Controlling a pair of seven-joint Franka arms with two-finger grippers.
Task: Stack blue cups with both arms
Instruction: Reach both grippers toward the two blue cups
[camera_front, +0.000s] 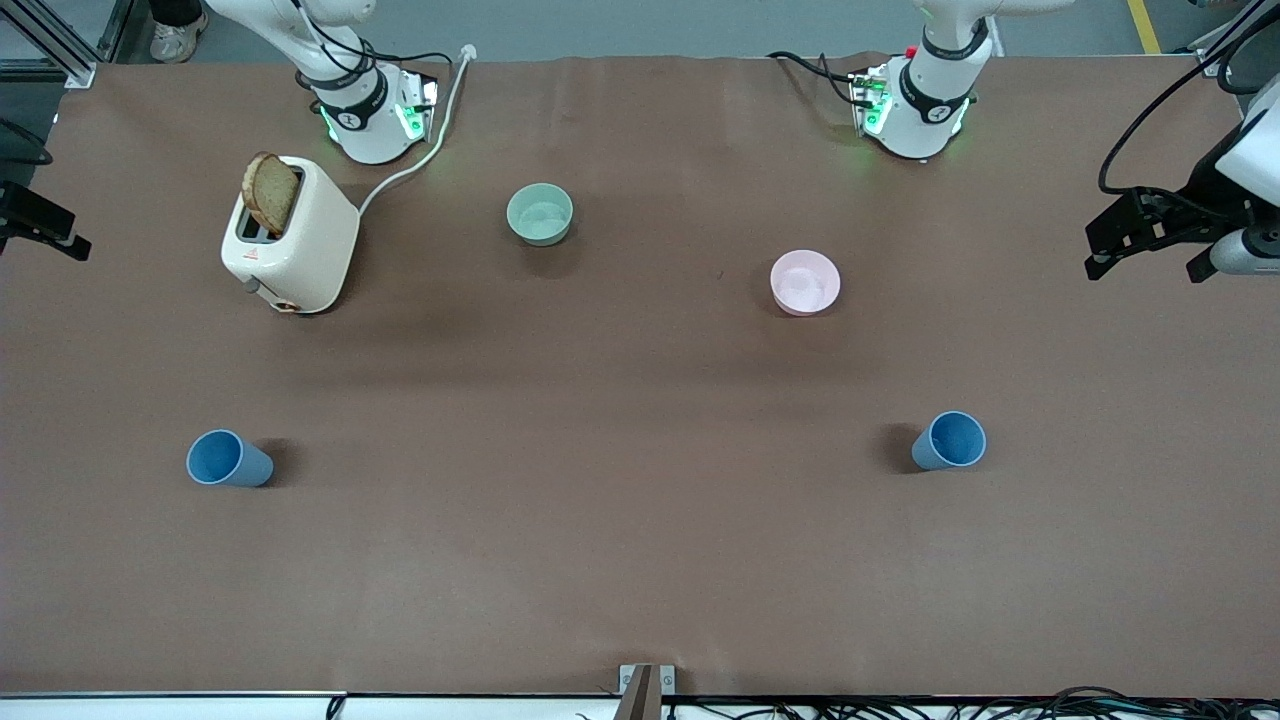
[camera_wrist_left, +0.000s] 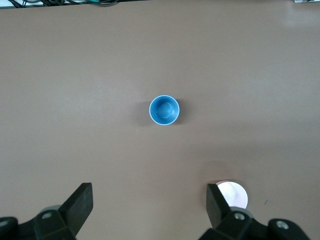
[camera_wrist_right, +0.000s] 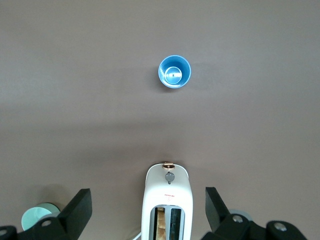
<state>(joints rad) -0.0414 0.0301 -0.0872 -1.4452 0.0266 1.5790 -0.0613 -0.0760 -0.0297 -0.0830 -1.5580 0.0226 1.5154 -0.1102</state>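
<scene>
Two blue cups stand upright and apart on the brown table. One cup (camera_front: 228, 459) is toward the right arm's end and also shows in the right wrist view (camera_wrist_right: 175, 71). The other cup (camera_front: 950, 441) is toward the left arm's end and also shows in the left wrist view (camera_wrist_left: 164, 110). My left gripper (camera_front: 1145, 262) (camera_wrist_left: 149, 200) is open and empty, high over the table beside the pink bowl. My right gripper (camera_front: 35, 232) (camera_wrist_right: 146, 202) is open and empty, high over the toaster, and only partly in the front view.
A white toaster (camera_front: 290, 235) (camera_wrist_right: 167, 205) holding a bread slice stands near the right arm's base, its cord running to the table's back edge. A mint-green bowl (camera_front: 540, 213) (camera_wrist_right: 37, 215) and a pale pink bowl (camera_front: 805, 282) (camera_wrist_left: 234, 194) sit farther from the front camera than the cups.
</scene>
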